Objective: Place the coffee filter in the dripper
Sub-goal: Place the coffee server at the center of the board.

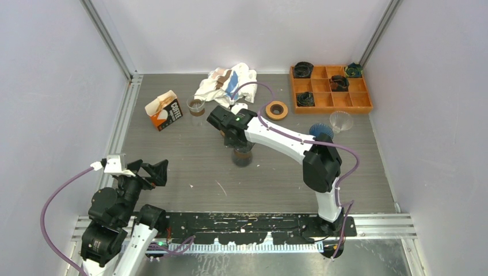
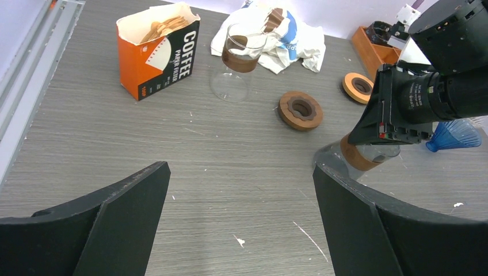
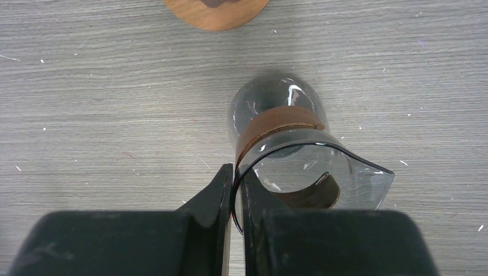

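From here I see my right claw (image 3: pixel 236 175) pressed together on the rim of the glass dripper (image 3: pixel 276 123), one finger inside the mouth and one outside, with the glass wall pinched between them. The dripper sits near the middle of the counter (image 1: pixel 172 149), its brown collar around the neck. I cannot tell whether its base is touching the surface.

My left claw (image 2: pixel 241 169) is spread wide with nothing between its fingers. It hangs over the counter at about 8 o'clock from the dripper and well apart from it.

The coffee filters (image 2: pixel 164 26) are in the orange filter box (image 2: pixel 172 57). The box stands open-topped at roughly 10 o'clock from the dripper, and the brown edges of the filters show above its rim.

A second glass pot (image 2: pixel 233 63) stands just beside the box, at 11 o'clock from the dripper, with a crumpled cloth (image 1: pixel 225 83) behind it.

A dark wooden ring (image 2: pixel 300 110) lies flat at around 11 o'clock and a lighter ring (image 1: pixel 277 110) at around 1 o'clock. A blue cone (image 1: pixel 320 131) and a clear cone (image 1: pixel 340 121) sit between 2 and 3 o'clock, below the orange tray (image 1: pixel 330 102).
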